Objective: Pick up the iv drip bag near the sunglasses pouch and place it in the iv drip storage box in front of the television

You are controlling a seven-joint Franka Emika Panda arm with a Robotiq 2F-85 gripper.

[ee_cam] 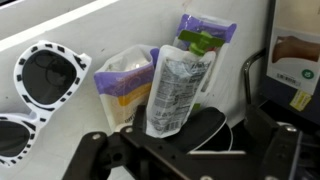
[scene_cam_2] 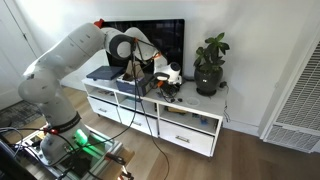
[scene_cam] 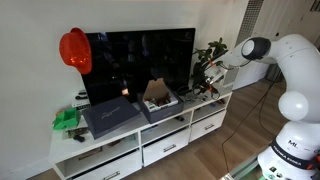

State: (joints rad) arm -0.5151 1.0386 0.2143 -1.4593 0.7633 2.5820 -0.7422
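Observation:
In the wrist view the iv drip bag (ee_cam: 175, 85), a clear floppy pouch with print and a green top, leans upright against a second, purple-topped pouch (ee_cam: 125, 85). A black sunglasses pouch (ee_cam: 195, 130) lies just in front of it. My gripper (ee_cam: 190, 152) is open, its dark fingers on either side of the black pouch and just short of the bag. In both exterior views the gripper (scene_cam: 205, 80) (scene_cam_2: 166, 76) hovers over the cabinet top beside the dark grey storage box (scene_cam: 158, 101) (scene_cam_2: 141, 82), in front of the television (scene_cam: 140, 60) (scene_cam_2: 162, 40).
White-framed sunglasses (ee_cam: 40, 85) lie left of the pouches. A potted plant (scene_cam: 212, 58) (scene_cam_2: 210, 65) stands close to the gripper. A flat dark grey case (scene_cam: 110, 117), a green object (scene_cam: 66, 119) and a red helmet (scene_cam: 75, 48) are at the white cabinet's (scene_cam: 150, 145) other end.

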